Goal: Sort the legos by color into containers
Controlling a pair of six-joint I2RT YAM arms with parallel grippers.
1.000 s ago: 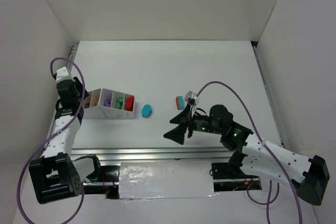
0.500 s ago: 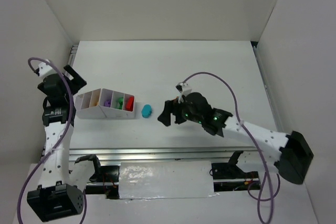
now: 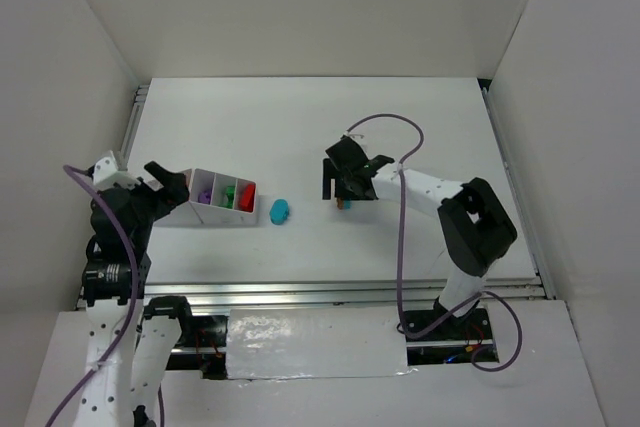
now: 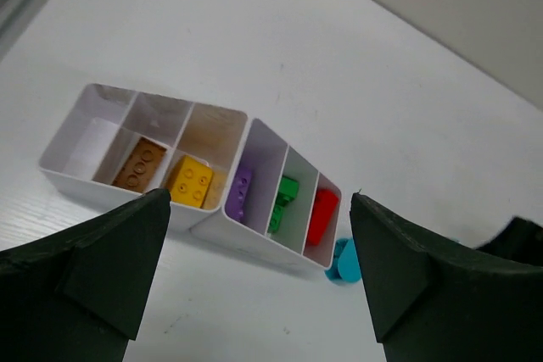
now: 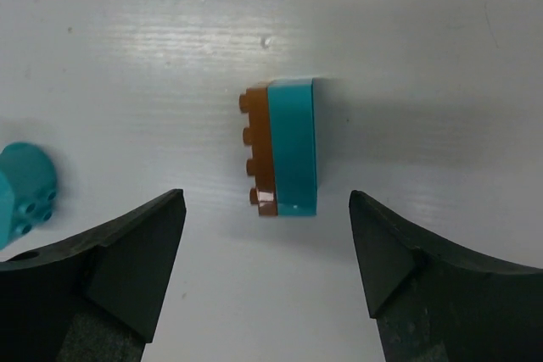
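Observation:
The white container tray holds a brown lego, a yellow one, a purple one, a green one and a red one, each in a compartment. A teal oval lego lies just right of the tray. My left gripper hangs open and empty by the tray's left end. My right gripper is open, pointing down over a teal brick joined to an orange one. The brick's near end lies between the fingertips, touching neither.
White walls enclose the table on three sides. A metal rail runs along the near edge. The right arm's purple cable loops over the table.
The left gripper opened and its arm shifted by the tray's left end. The right arm swung away from the teal oval to the teal-orange brick, and its jaws narrowed a little.

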